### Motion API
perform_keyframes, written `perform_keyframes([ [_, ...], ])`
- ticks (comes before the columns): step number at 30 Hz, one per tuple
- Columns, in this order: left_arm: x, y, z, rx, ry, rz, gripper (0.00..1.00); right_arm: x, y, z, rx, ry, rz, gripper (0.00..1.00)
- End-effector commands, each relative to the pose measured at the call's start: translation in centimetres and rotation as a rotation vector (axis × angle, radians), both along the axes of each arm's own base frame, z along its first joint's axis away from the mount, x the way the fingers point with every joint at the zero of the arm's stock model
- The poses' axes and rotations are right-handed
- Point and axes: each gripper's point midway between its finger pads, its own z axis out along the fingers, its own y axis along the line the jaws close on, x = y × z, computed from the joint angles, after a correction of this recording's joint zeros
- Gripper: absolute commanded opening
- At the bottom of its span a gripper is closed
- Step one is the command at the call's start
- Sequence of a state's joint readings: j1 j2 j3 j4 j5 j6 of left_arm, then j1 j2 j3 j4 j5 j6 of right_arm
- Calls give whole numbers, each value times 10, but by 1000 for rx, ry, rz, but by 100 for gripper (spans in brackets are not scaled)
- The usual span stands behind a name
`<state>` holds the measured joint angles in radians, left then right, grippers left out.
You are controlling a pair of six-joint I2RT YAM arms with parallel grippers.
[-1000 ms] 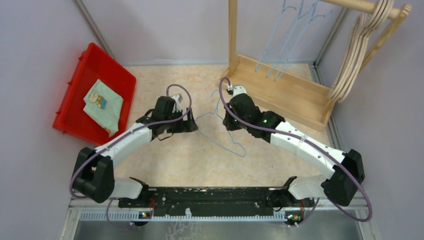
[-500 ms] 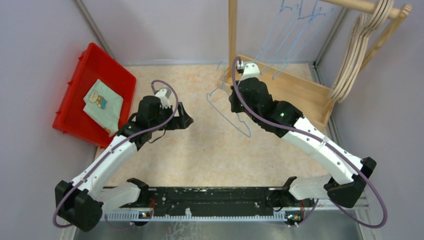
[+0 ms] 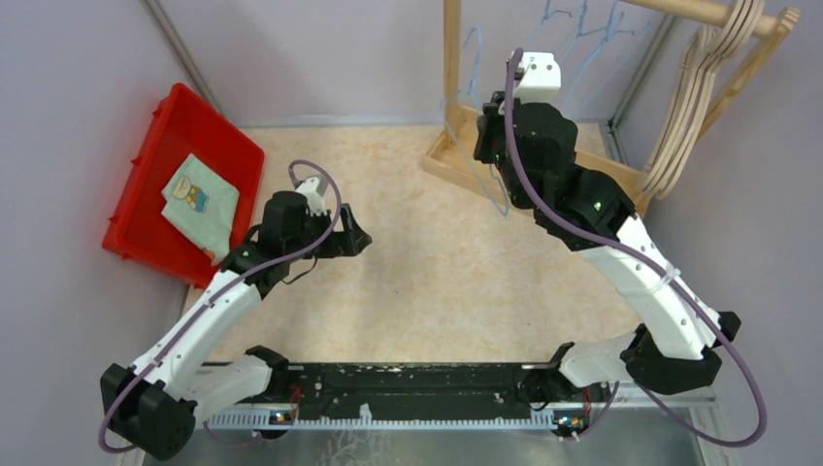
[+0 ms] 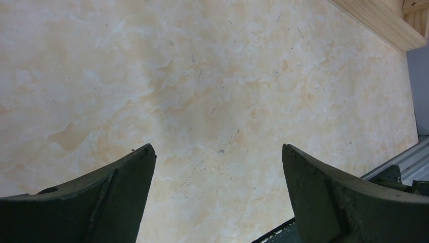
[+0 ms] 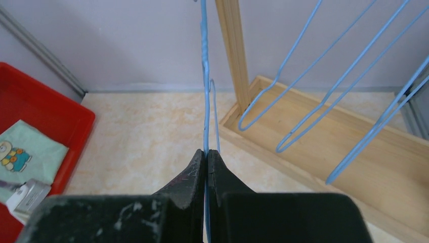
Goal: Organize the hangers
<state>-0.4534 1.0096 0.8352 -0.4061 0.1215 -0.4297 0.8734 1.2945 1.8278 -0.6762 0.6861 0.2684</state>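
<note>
My right gripper is shut on a thin light-blue wire hanger and holds it up in the air beside the rack's left post. In the right wrist view the wire runs straight up from between the closed fingertips of this gripper. Several more blue wire hangers hang from the rack's top rail and show in the right wrist view. Several tan wooden hangers hang at the rail's right end. My left gripper is open and empty above the bare table.
The tall wooden rack has an upright post and a tray-like base at the back right. A red bin with a folded pale-green cloth stands at the back left. Grey walls close in on both sides.
My right arm has lifted the blue wire hanger off the table and carried it up and back to the rack. My left arm has risen and stays open.
</note>
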Motion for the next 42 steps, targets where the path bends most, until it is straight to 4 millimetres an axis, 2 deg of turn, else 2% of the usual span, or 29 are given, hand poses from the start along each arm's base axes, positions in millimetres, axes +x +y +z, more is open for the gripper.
perform_keyframes([
  [1, -4, 5, 3, 7, -14, 6, 100, 9, -5, 38, 27, -100, -70, 0],
  [9, -8, 9, 3, 23, -13, 7, 100, 26, 5, 69, 68, -179, -115, 0],
  [20, -8, 13, 6, 44, -21, 13, 100, 45, 1, 108, 84, -297, -240, 0],
  [27, -8, 15, 8, 53, -29, 15, 100, 59, -4, 130, 13, -378, -361, 0],
  [29, -9, 16, 8, 54, -30, 15, 100, 73, 3, 125, -28, -386, -391, 0],
  [33, -10, 16, 6, 56, -26, 15, 100, 96, 1, 122, -43, -390, -438, 0],
  [42, -7, 18, 2, 83, -25, 14, 100, 134, -17, 126, 0, -434, -518, 0],
])
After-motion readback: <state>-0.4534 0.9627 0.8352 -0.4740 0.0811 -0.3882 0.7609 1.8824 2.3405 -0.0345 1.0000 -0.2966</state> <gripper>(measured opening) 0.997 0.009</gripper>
